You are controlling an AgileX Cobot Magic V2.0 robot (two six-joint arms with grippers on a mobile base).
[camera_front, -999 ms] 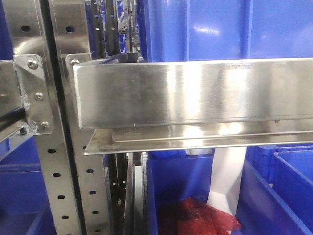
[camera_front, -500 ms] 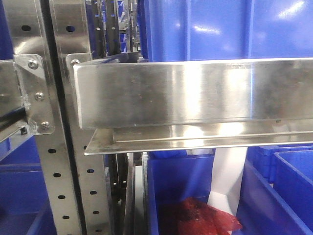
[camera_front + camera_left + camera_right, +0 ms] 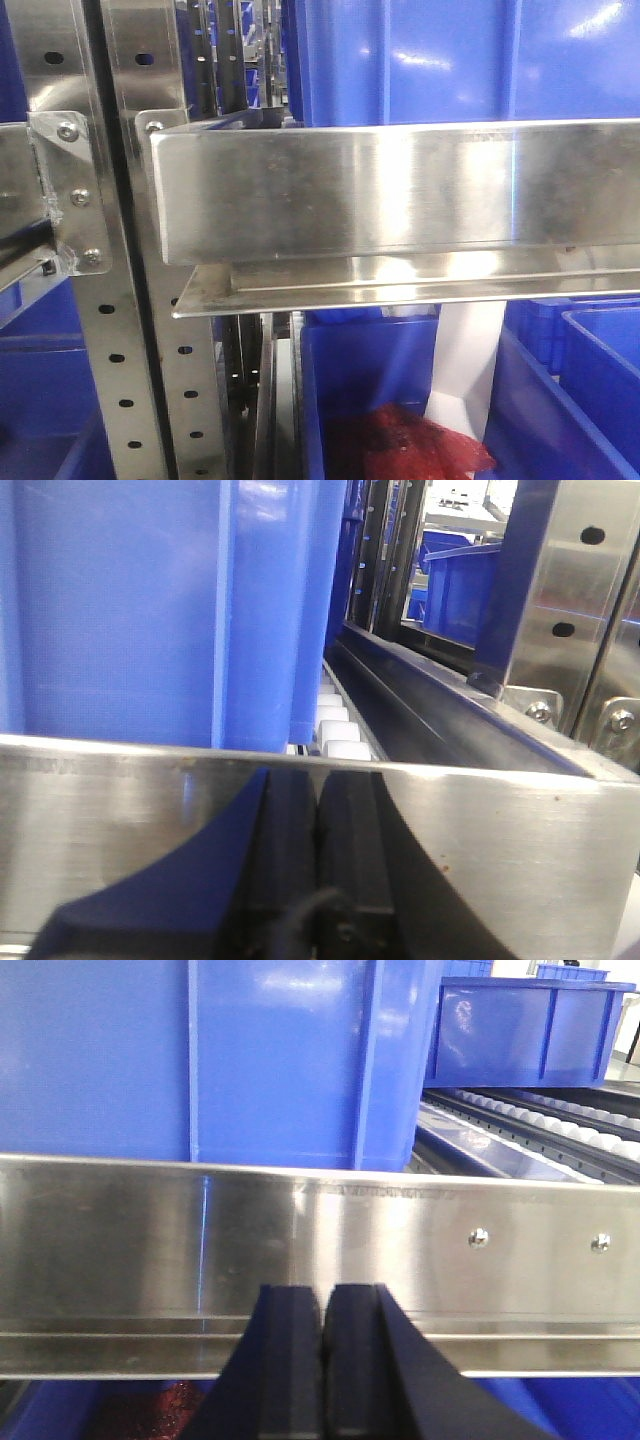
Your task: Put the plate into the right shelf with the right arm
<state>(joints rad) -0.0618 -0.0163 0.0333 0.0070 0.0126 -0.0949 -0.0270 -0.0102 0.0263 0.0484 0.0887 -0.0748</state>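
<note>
Directly before your right pincer stands the right shelf, its shiny front lip filling the wrist view, a blue bin behind it. Your pincer's fingers are pressed together with nothing between them. The left pincer is likewise closed and empty. No plate shows in any view (so I cannot tell where it lies). You look to be either finished or not yet begun; find the plate first.

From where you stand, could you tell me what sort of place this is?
Probably a warehouse or factory storage area: brushed stainless-steel rack shelf on perforated bolted uprights, large blue plastic bins, and white roller tracks for sliding them.
</note>
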